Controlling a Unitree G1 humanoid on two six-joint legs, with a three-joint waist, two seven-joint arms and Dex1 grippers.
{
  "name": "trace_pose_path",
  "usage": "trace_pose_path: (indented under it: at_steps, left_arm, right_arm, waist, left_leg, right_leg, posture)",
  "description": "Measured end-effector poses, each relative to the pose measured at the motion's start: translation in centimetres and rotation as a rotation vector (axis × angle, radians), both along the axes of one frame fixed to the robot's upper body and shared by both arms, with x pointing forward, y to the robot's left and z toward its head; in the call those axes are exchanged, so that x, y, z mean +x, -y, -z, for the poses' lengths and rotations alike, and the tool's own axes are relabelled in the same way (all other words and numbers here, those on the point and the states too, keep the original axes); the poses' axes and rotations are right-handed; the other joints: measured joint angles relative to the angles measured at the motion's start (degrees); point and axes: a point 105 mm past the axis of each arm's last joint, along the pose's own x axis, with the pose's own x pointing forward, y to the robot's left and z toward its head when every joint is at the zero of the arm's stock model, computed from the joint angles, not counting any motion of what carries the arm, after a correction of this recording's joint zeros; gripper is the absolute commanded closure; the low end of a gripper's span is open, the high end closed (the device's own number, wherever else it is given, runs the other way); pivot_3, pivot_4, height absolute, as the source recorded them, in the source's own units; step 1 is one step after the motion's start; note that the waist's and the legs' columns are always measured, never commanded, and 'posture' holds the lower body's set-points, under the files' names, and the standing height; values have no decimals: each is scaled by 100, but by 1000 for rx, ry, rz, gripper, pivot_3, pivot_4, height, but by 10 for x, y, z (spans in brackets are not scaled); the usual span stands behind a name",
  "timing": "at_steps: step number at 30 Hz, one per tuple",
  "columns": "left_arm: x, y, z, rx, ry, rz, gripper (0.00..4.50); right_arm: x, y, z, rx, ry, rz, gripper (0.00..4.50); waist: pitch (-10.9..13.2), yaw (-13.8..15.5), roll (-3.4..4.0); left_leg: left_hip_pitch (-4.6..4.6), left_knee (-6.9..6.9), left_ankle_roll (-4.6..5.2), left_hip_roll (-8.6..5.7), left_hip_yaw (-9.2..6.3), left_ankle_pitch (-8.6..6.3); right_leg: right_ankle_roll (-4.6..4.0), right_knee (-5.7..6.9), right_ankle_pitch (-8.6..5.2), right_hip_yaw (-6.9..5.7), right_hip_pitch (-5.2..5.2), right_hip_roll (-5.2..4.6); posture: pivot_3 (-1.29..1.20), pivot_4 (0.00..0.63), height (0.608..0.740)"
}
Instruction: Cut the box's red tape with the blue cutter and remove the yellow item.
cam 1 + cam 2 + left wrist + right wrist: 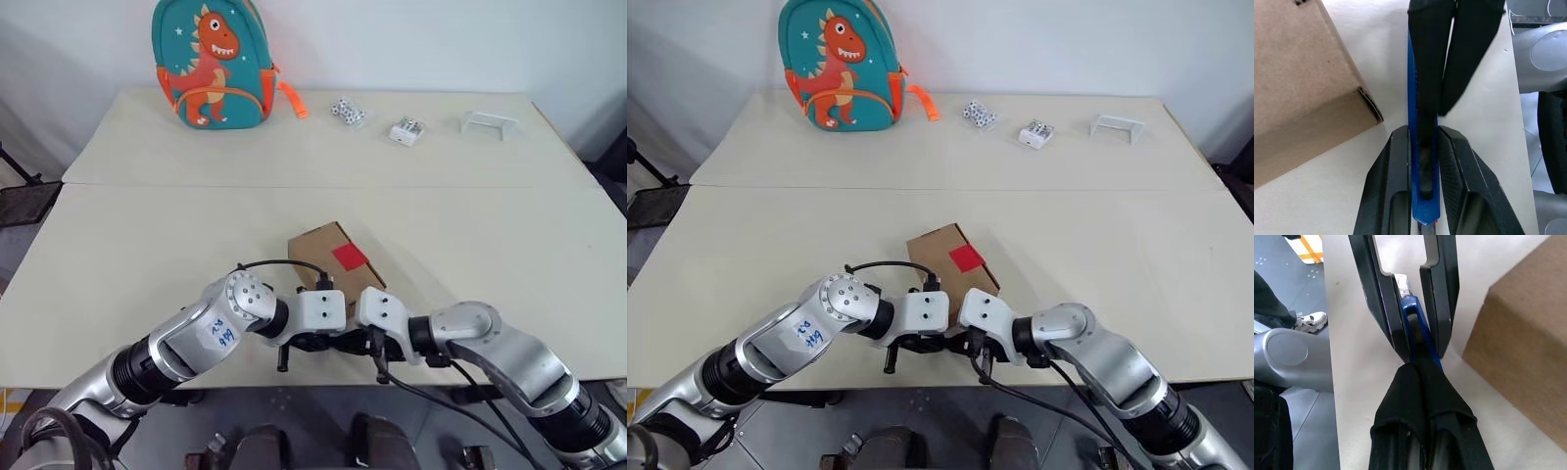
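Note:
The brown box point(318, 250) lies near the table's front edge, with the red tape point(349, 258) on its top. Just in front of it my left gripper point(1424, 132) is shut on the blue cutter point(1425, 213), holding it level above the tabletop. My right gripper point(1420, 368) meets it head-on, fingers shut together, with the tips resting on the cutter's dark slot between the left fingers point(1442, 308). A short metal blade end point(1402, 283) shows at the cutter's far end. The box's corner point(1369, 105) sits beside the cutter, apart from it. No yellow item shows on the table.
At the back of the table stand a teal dinosaur backpack point(211, 64), a cluster of small dice-like pieces point(347, 112), a small white pack point(406, 131) and a white bracket point(488, 123). The table's front edge point(294, 377) runs right under both grippers.

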Motion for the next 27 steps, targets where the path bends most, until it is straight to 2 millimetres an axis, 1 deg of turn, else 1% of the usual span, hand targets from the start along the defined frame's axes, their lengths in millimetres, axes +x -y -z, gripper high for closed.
trace_pose_path:
  at_steps: [10, 12, 13, 16, 18, 19, 22, 25, 27]
  left_arm:
    - [0, 1, 0, -1, 4, 7, 4036]
    - [-1, -1, 0, -6, 9, 26, 4036]
    - [-3, -7, 0, -4, 5, 41, 4036]
    - [-8, -26, -1, 1, 2, 87, 4036]
    - [-10, -37, -7, -34, 32, 132, 4036]
    - [-9, -39, -11, -51, 58, 145, 4036]
    - [-5, -41, -33, -137, 164, 177, 4036]
    - [-1, -36, -58, -240, 290, 208, 4036]
    - [-1, -32, -68, -282, 349, 234, 4036]
  right_arm:
    - [1, 1, 0, 20, -8, -1, 4447]
    - [-2, 6, -2, 49, -37, -1, 4447]
    - [-4, 14, -5, 59, -61, 3, 4447]
    - [-11, 36, -23, 106, -118, 22, 4447]
    - [-28, 48, -41, 163, -204, -4, 4447]
    - [-33, 53, -45, 168, -238, -6, 4447]
    - [-44, 64, -64, 218, -320, 6, 4447]
    - [-45, 74, -85, 229, -351, 79, 4447]
    - [-44, 76, -96, 242, -385, 115, 4447]
  waist:
    - [0, 3, 0]
    - [0, 5, 0]
    - [0, 5, 0]
    - [1, -11, 0]
    - [5, 8, 5]
    - [6, 18, 4]
    - [9, 40, -2]
    - [9, 28, -2]
    - [10, 15, -1]
  left_leg:
    - [0, 0, 0, 0, 1, 0]
    - [-7, 0, 0, 0, 1, 0]
    - [-9, -1, 0, 0, 0, 0]
    - [-9, -7, -1, 4, -3, -1]
    - [-11, -10, -1, 5, -9, -1]
    - [-11, -8, -1, 5, -13, -1]
    - [-21, 10, 8, 2, -21, -6]
    - [-23, 24, 16, 0, -38, -10]
    - [-23, 28, 16, -1, -36, -10]
  right_leg:
    - [0, 0, 0, 0, 0, 0]
    - [0, -3, 0, 0, -5, 0]
    - [0, -4, 0, 0, -8, 0]
    - [0, -3, 0, -2, -14, 1]
    - [-1, -6, 0, -1, -15, 1]
    - [-1, -9, 0, -2, -10, 1]
    - [-1, -16, 1, 1, -6, -4]
    - [0, -15, 5, 5, -5, -6]
    - [-1, -12, 6, 8, -7, -8]
  posture:
    - [0, 150, 740]
    - [0, 150, 740]
    - [0, 150, 740]
    - [0, 150, 740]
    - [0, 150, 740]
    - [0, 150, 740]
    - [0, 150, 740]
    - [0, 150, 740]
    - [0, 150, 740]
